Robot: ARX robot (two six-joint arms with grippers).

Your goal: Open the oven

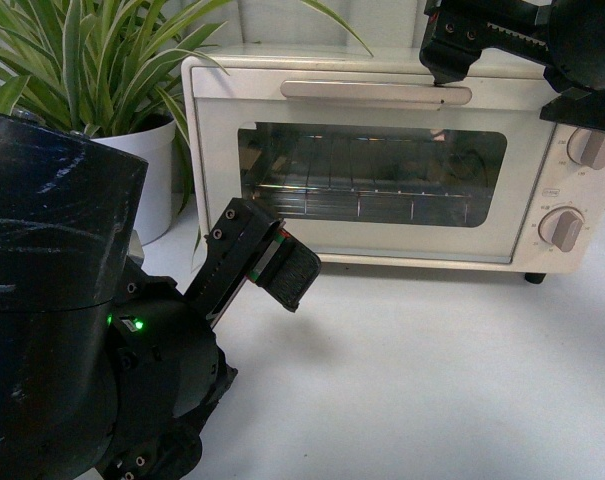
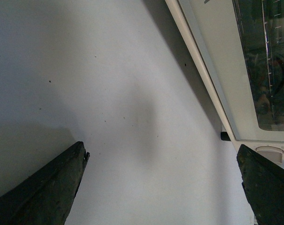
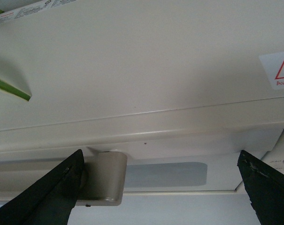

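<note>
Over on the white table (image 1: 412, 370), the oven (image 1: 382, 170) sits square to us beside the potted plant (image 1: 72, 70). Its glass door (image 1: 372, 180) is shut flat and the wire rack (image 1: 362, 195) shows through the window. Nothing is open yet, so we judge the task is only at the approach.

Up top, our right gripper (image 3: 158, 158) hangs over the oven's front edge, just above the right end of the long handle (image 1: 377, 92). From the wrist camera we see its dark fingers (image 3: 48, 197) spread wide and holding nothing. The handle's end block sits right beside one of them, and the other is well off toward the knobs (image 1: 562, 228). That wide spread makes sense to us — the bar has to fit between the jaws before they can close on it. Coming in from above suits a door that looks as if it hinges at the bottom.

Down low, our left gripper (image 2: 161, 150) is also open wide and empty. It is parked over bare table in front of the door's lower left corner, near it but not touching. We read that as the idle arm. One thing to watch — it sits roughly where we would expect the door to swing down, so it may need to clear out.
</note>
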